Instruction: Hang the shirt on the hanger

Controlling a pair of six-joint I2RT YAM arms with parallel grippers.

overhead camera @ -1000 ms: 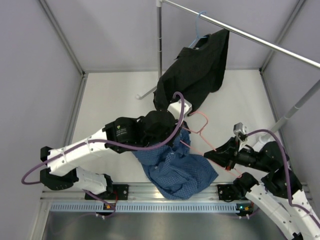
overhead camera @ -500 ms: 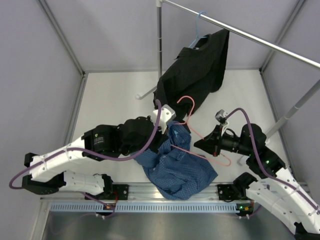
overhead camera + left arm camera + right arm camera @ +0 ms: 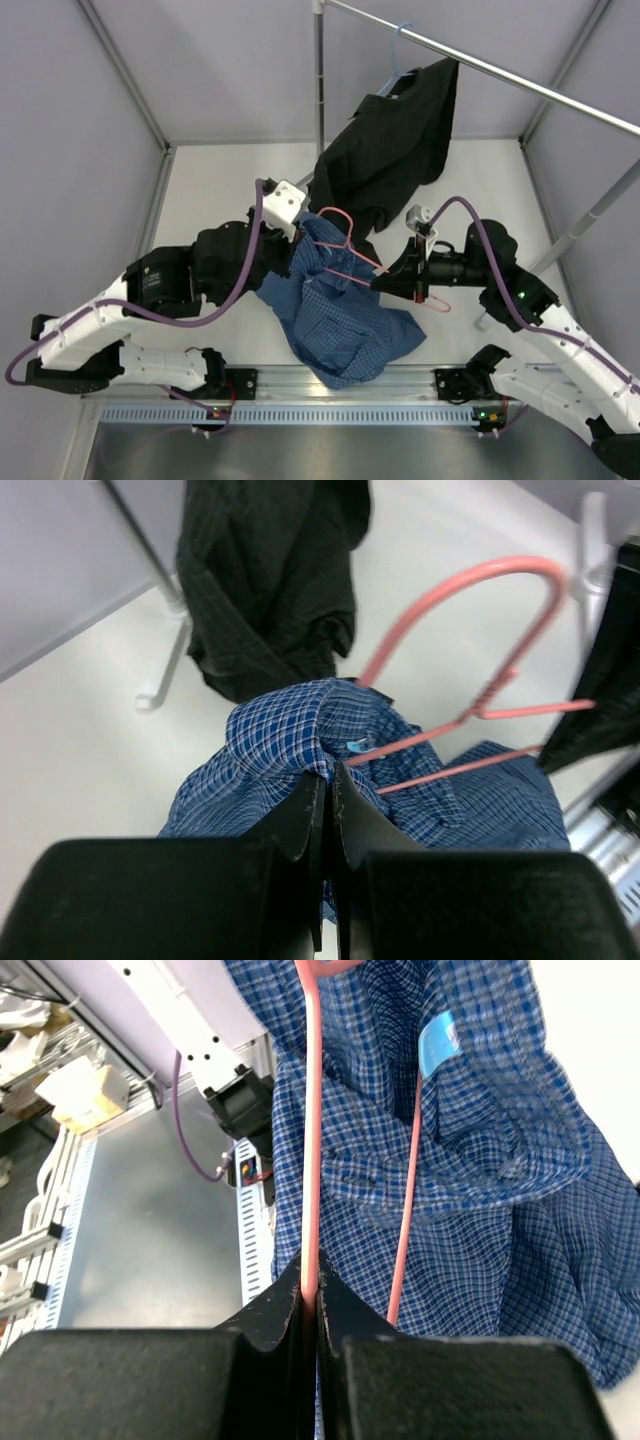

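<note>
White table top point(image 3: 200, 200) under both arms. Grey metal clothes rail point(image 3: 520, 85) runs beyond both grippers. A black long-sleeved shirt point(image 3: 395, 140) hangs from it on a light blue hanger point(image 3: 400, 55), its hem draping down just past the left gripper point(image 3: 328, 785). The blue finely checked button-up shirt point(image 3: 340, 320) is bunched and lifted at the collar end. The rest trails down below and between the two grippers to the near table edge. Left jaws are pressed together on a fold of checked cloth near the collar label. The thin pink wire hanger point(image 3: 470, 580) lies just beyond the left fingertips, hook up. Its two wires run into the folds by the label; how far inside, cannot tell. Right gripper point(image 3: 310, 1285) is closed tight on one pink wire, with the checked cloth directly ahead of its fingertips.
</note>
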